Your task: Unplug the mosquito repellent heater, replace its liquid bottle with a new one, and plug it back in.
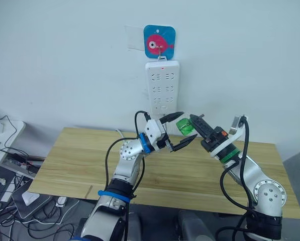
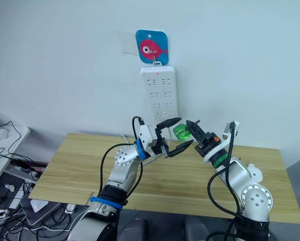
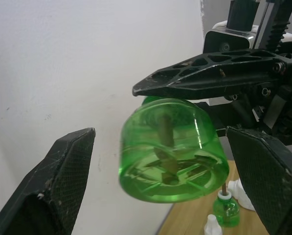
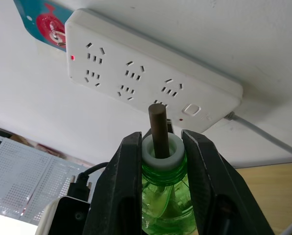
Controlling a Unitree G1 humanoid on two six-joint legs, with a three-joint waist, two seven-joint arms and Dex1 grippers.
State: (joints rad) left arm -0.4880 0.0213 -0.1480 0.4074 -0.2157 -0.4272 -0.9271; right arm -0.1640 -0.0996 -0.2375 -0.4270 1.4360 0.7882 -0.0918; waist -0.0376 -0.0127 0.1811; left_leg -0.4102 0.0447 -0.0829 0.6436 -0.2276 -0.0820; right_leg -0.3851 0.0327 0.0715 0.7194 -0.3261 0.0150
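From the head camera I see my left end effector (image 1: 178, 129) raised above the wooden tabletop (image 1: 79, 160), fingers spread wide apart and gripping nothing; one finger reaches up toward the base of the green liquid bottle (image 1: 186, 126), the other sits lower, and the bottle's bottom lies between them without either finger touching it, as far as the left wrist view lets me judge. In that wrist view the translucent green bottle (image 3: 170, 159) hangs base-first toward the camera, a dark wick running up its centre, and further down on the tabletop I can make out a second small green bottle (image 3: 227, 211) with a wick, standing beside some small white pieces I cannot identify. Moving right, my right end effector (image 4: 163, 161) is clenched on the bottle's neck just below its white collar, the wick (image 4: 159, 128) pointing up toward the wall. Behind and above both arms the long white power strip (image 1: 163, 90) hangs on the wall from a hook on a blue square sticker with a pink fish (image 1: 159, 41), a red indicator lit near its top. I cannot pick out the heater unit itself anywhere.
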